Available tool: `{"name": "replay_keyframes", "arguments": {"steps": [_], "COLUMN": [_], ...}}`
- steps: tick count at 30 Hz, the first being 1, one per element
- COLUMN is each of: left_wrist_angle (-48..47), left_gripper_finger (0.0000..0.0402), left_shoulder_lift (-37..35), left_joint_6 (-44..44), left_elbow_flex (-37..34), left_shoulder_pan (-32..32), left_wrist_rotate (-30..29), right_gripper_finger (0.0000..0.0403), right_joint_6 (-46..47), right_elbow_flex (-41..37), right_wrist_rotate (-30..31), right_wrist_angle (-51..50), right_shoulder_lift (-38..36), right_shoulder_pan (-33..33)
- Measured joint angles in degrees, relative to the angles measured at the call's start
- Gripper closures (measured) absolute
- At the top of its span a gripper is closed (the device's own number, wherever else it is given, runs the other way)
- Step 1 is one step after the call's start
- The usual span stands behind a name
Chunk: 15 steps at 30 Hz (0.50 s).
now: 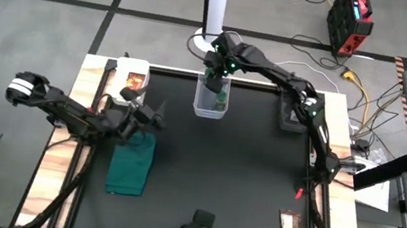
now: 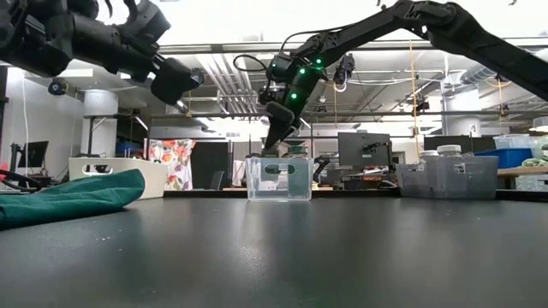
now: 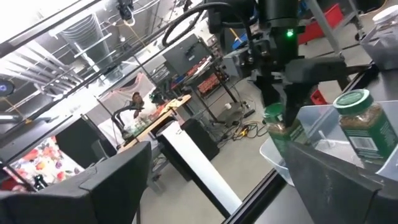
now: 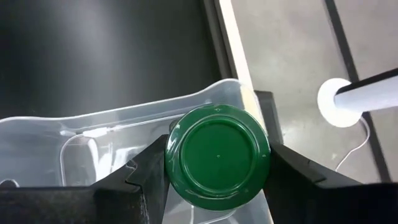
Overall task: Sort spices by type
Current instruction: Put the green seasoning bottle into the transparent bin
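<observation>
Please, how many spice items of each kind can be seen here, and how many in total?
green-lidded jars: 2
orange-brown packets: 2
white-lidded jars: 2
Total: 6

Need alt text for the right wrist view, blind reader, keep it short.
Seen from directly above, a green-lidded jar is clamped between the right gripper's dark jaws, held over a clear plastic bin at the edge of the black table. Grey floor and a white post show beyond the table edge.
</observation>
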Motion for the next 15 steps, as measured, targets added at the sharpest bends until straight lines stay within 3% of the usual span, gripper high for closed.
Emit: {"name": "replay_keyframes", "arguments": {"steps": [15], "left_wrist_angle": [0.0], "left_gripper_finger": [0.0051], "left_shoulder_lift": [0.3], "left_joint_6": [-0.2], "left_elbow_flex": [0.0], "left_shoulder_pan": [0.4], "left_wrist_rotate": [0.3], "right_gripper_finger": [0.0208], "right_joint_6": [3.9], "right_elbow_flex": [-0.1], "right_wrist_rotate": [-0.4], "right_wrist_angle": [0.0], "right_shoulder_lift": [0.9], "right_shoulder_pan": [-0.1]}}
